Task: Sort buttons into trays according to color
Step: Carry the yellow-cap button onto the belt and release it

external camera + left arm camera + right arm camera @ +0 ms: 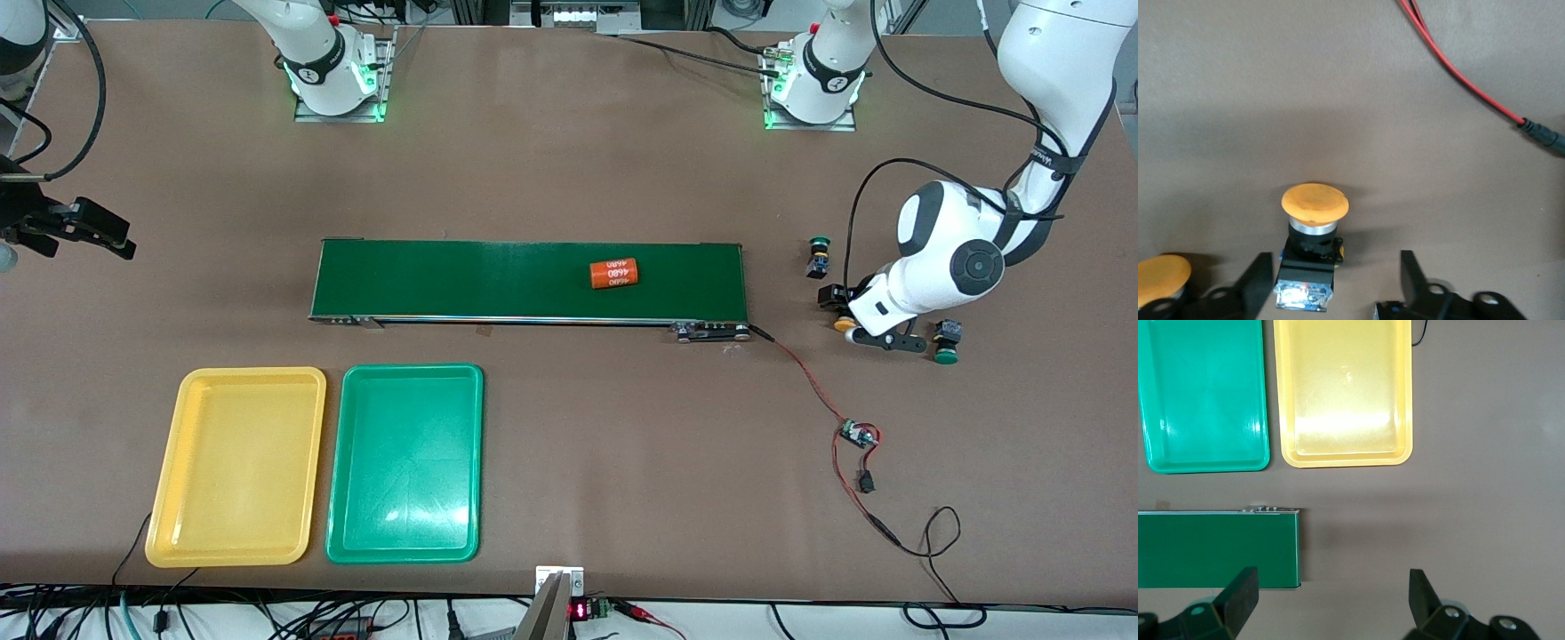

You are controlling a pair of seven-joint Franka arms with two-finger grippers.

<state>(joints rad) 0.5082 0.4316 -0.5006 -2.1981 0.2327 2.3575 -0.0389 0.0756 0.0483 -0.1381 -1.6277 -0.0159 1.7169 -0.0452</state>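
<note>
So far nothing is sorted: the yellow tray (pixel 236 467) and the green tray (pixel 404 462) lie side by side on the desk (pixel 569 178), toward the right arm's end, nearer the front camera than the conveyor belt (pixel 529 280), and both hold nothing. The buttons are all at the left arm's end. The left pincer (pixel 1335 280) is down at the desk with its fingers spread around the black body of an orange-capped button (pixel 1315 203), not yet pinching it; a second orange cap (pixel 1161 280) shows just beside it. One green-capped button (pixel 819 255) lies near the belt's end, another (pixel 946 343) sits beside the left arm's hand. An orange cylinder (pixel 615 274) rests on the belt. The right pincer (pixel 1331 600) waits, released, above the desk near the belt's other end. All four buttons are left to move.
</note>
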